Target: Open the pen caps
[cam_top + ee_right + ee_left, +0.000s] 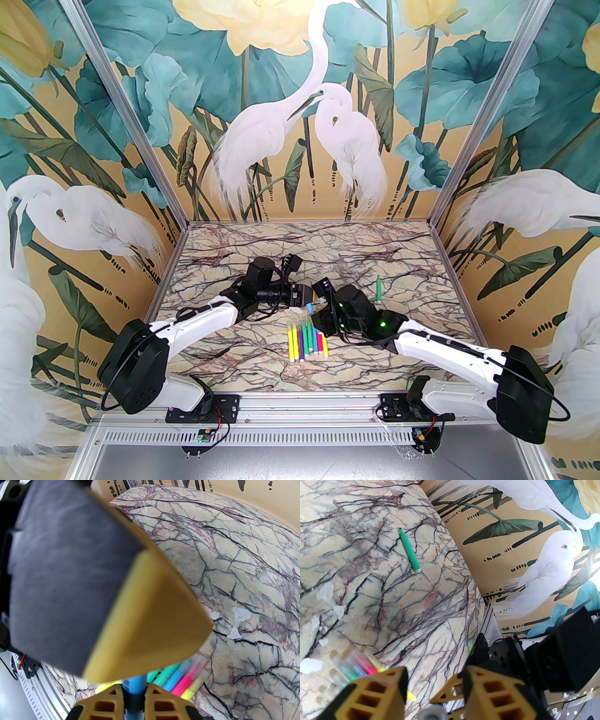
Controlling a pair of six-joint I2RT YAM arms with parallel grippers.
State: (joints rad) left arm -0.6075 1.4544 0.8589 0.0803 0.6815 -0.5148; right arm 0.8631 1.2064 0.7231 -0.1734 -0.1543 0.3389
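Right end effector (133, 687) clenched on blue pen (136, 680), held above desk (234, 337), long axis pointing at left arm. Its cap (432, 713) sits between left end effector (435, 671) fingers, which are released and apart, no visible pinch. Left is nearer the cap, so the pull likely runs along the pen axis. Other pens (307, 340) lie below in a row.

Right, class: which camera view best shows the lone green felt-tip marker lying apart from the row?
The left wrist view: the green felt-tip marker lies large and unblocked on the veined marble table, pointed tip and white butt end clear. The top external view shows the marker as a small green sliver, details lost.
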